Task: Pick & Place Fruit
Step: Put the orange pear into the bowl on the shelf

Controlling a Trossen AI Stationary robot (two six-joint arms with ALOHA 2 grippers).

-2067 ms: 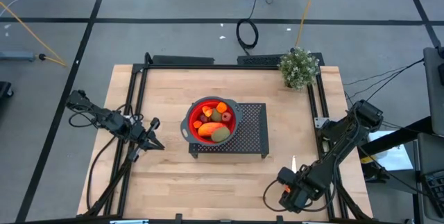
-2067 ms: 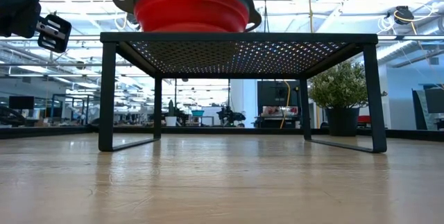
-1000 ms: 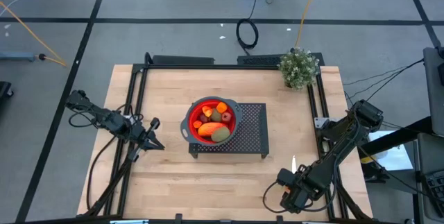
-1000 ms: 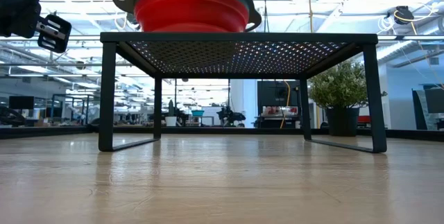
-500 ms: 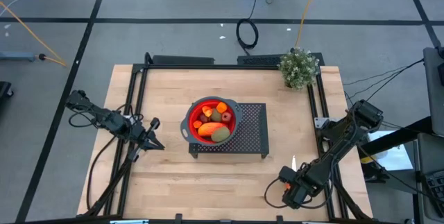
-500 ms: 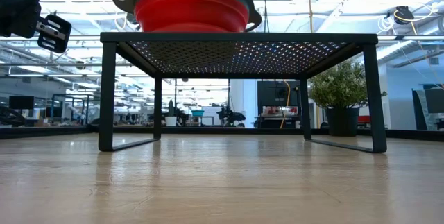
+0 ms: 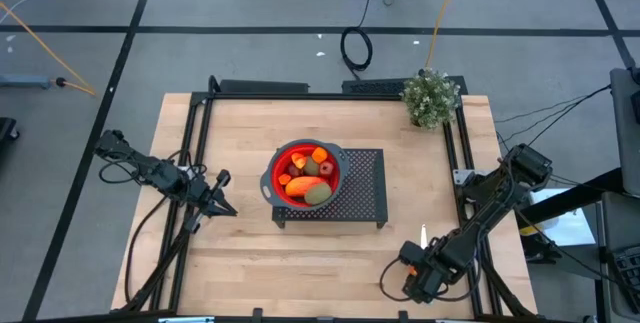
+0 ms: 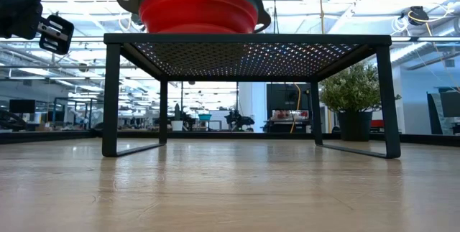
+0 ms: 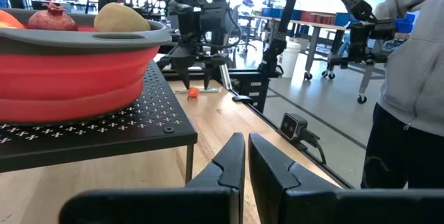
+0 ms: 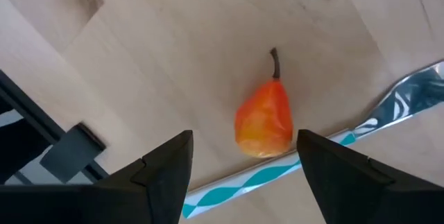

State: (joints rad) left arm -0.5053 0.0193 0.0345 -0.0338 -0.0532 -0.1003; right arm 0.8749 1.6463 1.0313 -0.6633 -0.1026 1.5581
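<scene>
Two arms: both at the wooden table (image 7: 250, 263), one at each side.
Left gripper (image 7: 222, 204): fingers pressed together, gripping nothing; it sits at the table's left side, pointed toward the black perforated rack (image 7: 365, 198).
Right gripper (image 10: 243, 156): fingers spread wide, holding nothing; it hangs over the table's front right corner, pointing down.
Pear (image 10: 264, 121): small orange-red toy piece with a brown stem, lying on the wood between the spread fingers of the right gripper, touched by neither.
Utensil (image 10: 333, 144): silver with a light-blue patterned handle, lying on the table just beside the pear.
Bowl (image 7: 275, 168): red with a grey rim, standing on the left part of the rack at the table's centre.
Fruit in bowl (image 7: 306, 176): a long orange piece, a dark red round piece, brownish-green ovals and small orange bits, all inside the bowl.
Potted plant (image 7: 431, 98): at the table's far right corner, well apart from the rack.
Person (image 9: 411, 78): partly seen in a grey top beyond the table, in the left wrist view.
</scene>
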